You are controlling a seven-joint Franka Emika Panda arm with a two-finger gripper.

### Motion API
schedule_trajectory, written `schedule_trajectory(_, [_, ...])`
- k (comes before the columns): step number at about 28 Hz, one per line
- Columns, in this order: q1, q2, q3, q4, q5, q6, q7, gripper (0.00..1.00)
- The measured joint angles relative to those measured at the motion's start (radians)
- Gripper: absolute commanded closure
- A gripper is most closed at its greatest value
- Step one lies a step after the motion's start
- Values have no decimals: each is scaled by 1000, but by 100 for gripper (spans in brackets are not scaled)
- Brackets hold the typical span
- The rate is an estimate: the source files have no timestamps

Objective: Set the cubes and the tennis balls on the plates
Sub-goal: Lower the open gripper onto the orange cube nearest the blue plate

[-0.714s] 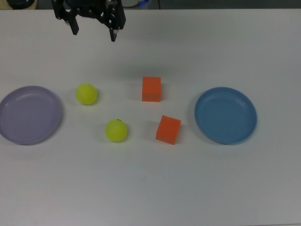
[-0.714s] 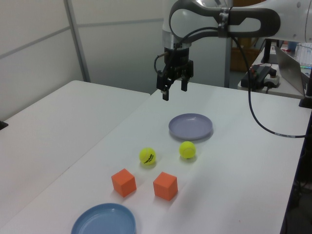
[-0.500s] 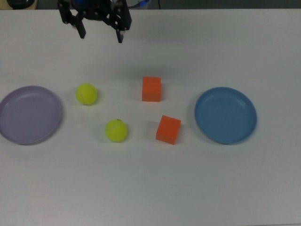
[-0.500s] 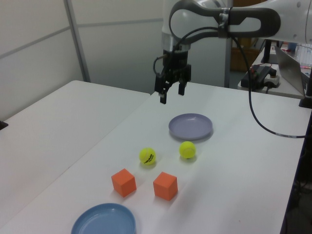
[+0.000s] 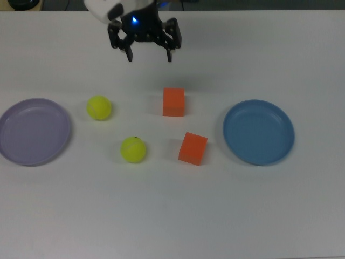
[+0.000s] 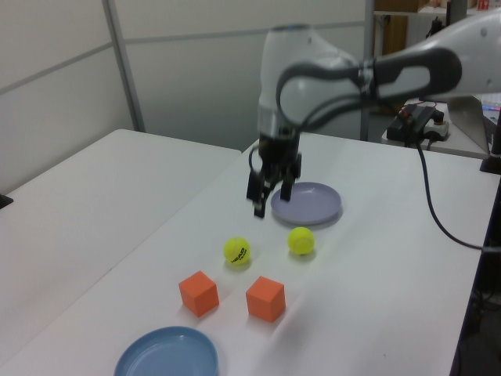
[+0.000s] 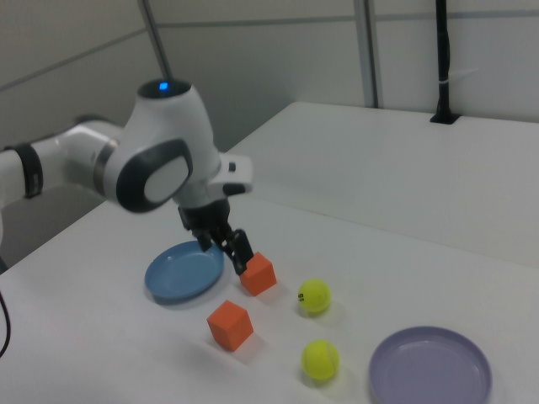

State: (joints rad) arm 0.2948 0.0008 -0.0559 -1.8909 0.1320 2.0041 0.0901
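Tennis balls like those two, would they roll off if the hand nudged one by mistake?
Probably. Each tennis ball is round and lies loose on the flat table, with nothing touching it. The fuzzy cover may slow it a little. Once on a plate, the raised rim would likely hold it.

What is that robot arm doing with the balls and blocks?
It is tidying up, but nothing is on a plate yet. The end effector is open and empty, hanging in the air above the white table, near one of the two orange cubes. The other cube and both tennis balls sit on the table between the plates. The purple plate is on the top view's left and the blue plate on the top view's right.
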Motion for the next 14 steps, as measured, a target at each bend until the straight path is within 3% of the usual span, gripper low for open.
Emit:
schedule_trajectory(5, [0,0,40,-106,0,100,0,0])
schedule_trajectory(14, [1,44,62,-171,0,189,0,0])
